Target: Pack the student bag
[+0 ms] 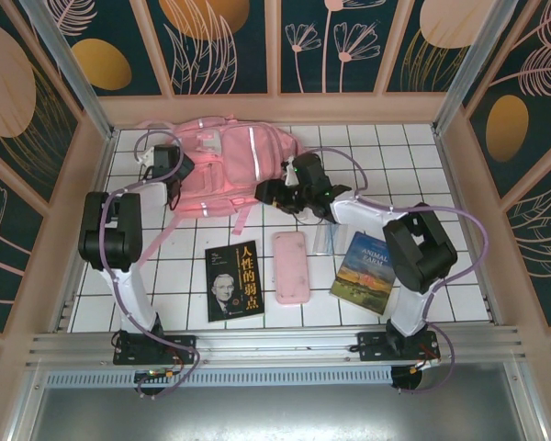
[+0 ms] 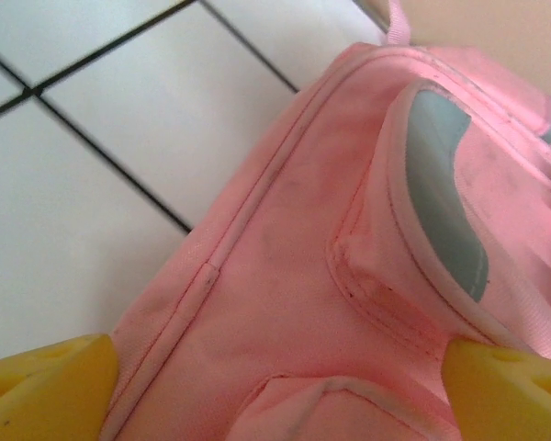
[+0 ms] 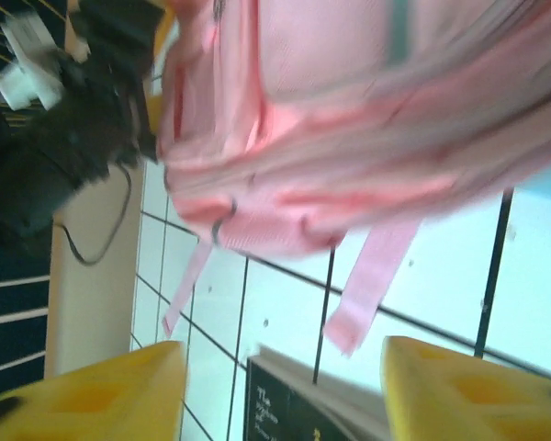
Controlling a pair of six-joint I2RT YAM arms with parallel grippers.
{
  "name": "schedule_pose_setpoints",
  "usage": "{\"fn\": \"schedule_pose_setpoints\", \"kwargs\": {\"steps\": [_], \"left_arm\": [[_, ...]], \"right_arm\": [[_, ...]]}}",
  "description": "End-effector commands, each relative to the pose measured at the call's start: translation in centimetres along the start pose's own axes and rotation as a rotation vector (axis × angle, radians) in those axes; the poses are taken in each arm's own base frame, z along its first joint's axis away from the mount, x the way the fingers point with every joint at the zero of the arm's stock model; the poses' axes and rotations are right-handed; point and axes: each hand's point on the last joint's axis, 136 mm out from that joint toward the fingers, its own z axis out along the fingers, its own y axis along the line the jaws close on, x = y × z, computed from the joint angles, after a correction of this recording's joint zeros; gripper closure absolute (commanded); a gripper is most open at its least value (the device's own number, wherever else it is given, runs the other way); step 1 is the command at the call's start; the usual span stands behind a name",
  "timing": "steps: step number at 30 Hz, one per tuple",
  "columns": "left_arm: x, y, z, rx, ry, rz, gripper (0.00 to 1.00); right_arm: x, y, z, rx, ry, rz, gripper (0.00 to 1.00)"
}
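Observation:
The student bag [image 1: 225,165], a big pink backpack with a silver stripe, lies at the back of the tiled table. My left gripper [image 1: 172,175] hovers at its left side. In the left wrist view its yellow fingertips [image 2: 46,386] stand far apart and open, with pink fabric and a pocket seam of the student bag [image 2: 331,276] below them. My right gripper [image 1: 274,195] is at the bag's lower right corner. In the right wrist view that gripper [image 3: 280,390] is open and empty, with the student bag [image 3: 349,119] and its loose straps ahead.
In front of the bag lie a black book [image 1: 234,280], a flat pink pencil case [image 1: 291,266], a small clear plastic item [image 1: 326,239] and a blue-covered book [image 1: 365,271]. The black book's edge [image 3: 303,404] shows between the right fingers. Wooden walls surround the table.

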Motion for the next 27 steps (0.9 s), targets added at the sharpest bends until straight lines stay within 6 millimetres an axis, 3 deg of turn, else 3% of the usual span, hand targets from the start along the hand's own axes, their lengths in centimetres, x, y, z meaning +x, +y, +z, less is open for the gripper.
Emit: {"fn": "schedule_pose_setpoints", "kwargs": {"steps": [1,4,6,9,12,15,17,22,25,27], "left_arm": [[-3.7,0.9,-0.6,-0.108,-0.091,0.079,0.02],[-5.6,0.4,-3.0,-0.122,-0.111,0.134,0.01],[-5.7,0.6,-4.8,-0.113,-0.100,0.108,0.01],[-4.6,1.0,-8.0,-0.045,-0.061,0.016,0.01],[-1.5,2.5,-10.3,0.019,0.008,-0.113,0.01],[2.5,3.3,-12.1,0.082,0.091,-0.226,0.01],[5.1,3.2,-12.9,0.103,0.138,-0.264,0.01],[8.8,2.2,-12.5,0.135,0.205,-0.370,0.01],[9.8,2.0,-10.8,0.121,0.221,-0.382,0.01],[10.0,2.4,-9.4,0.074,0.203,-0.354,0.01]], "right_arm": [[-0.5,0.6,-3.3,0.068,-0.055,-0.094,0.25],[-2.3,-0.8,-6.3,0.180,-0.141,-0.154,0.18],[-3.9,-2.1,-7.7,0.233,-0.191,-0.176,0.18],[-8.1,-4.6,-9.5,0.250,-0.273,-0.154,0.17],[-11.7,-6.2,-9.3,0.236,-0.329,-0.164,0.17],[-14.8,-7.8,-7.2,0.229,-0.350,-0.177,0.17],[-16.5,-9.1,-4.7,0.213,-0.343,-0.169,0.17],[-19.3,-11.3,2.2,0.101,-0.281,-0.093,0.19],[-19.4,-12.0,4.9,0.030,-0.224,-0.027,0.35],[-19.3,-11.7,4.9,0.002,-0.227,-0.014,0.63]]}}
